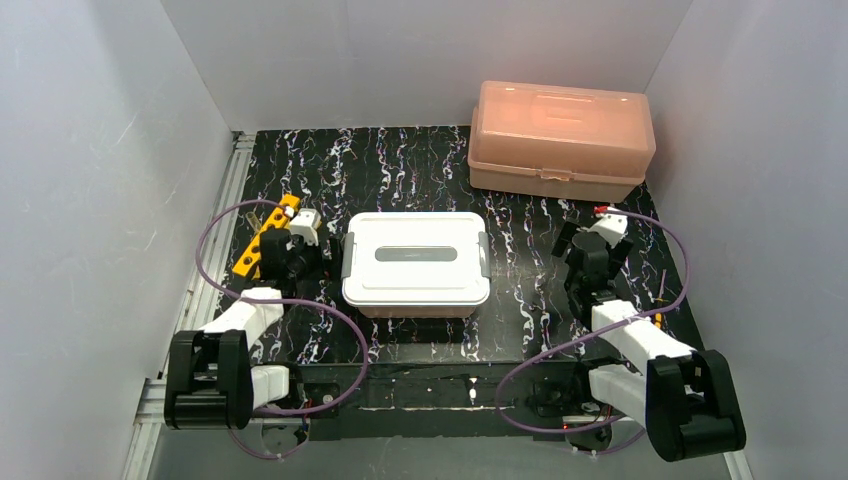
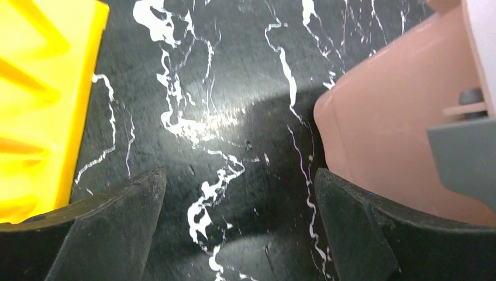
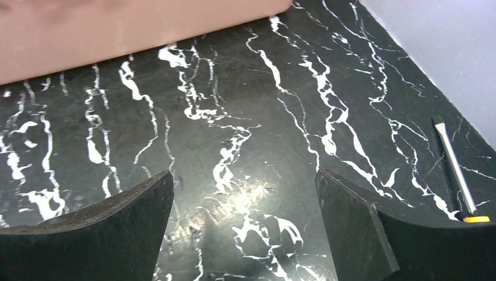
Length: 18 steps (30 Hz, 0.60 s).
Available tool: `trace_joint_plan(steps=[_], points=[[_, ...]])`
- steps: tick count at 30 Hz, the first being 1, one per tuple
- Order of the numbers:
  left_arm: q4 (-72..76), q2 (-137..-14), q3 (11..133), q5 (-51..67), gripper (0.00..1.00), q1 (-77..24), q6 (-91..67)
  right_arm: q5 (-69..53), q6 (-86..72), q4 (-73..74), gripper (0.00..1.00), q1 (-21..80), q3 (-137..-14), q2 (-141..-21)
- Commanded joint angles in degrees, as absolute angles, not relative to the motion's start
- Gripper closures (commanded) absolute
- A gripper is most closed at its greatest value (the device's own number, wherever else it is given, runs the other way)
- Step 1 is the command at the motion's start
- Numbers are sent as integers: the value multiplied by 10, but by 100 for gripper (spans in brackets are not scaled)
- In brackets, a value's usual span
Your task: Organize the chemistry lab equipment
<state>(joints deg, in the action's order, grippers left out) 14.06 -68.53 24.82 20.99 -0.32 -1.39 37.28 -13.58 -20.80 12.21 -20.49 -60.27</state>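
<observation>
Rack (image 2: 41, 88), yellow, lies just beside wide-spread left gripper (image 2: 237, 182).

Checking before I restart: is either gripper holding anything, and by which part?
Nothing is held: left gripper and right gripper both stand open above the table.

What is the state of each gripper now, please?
Left gripper: open, holding nothing.
Right gripper: open, holding nothing.
</observation>
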Motion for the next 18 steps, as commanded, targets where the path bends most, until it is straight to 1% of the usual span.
trace_joint_plan(steps=[1,3,9,13,16,18], points=[[262,-695,219,205,2,-1,-2,392,-102,-379,2,96,-177,-624],[304,-704,205,184,2,-1,-3,394,-109,-389,2,81,-174,-637],[316,-710,205,136,2,-1,-16,376,-139,-413,2,37,-186,-688],[361,-711,191,139,2,-1,-3,353,-126,-429,2,32,-209,-737],[375,-720,194,139,2,-1,-2,329,-114,-422,2,31,-219,-748],[427,-731,183,130,2,-1,18,322,-110,-426,2,30,-216,-746]])
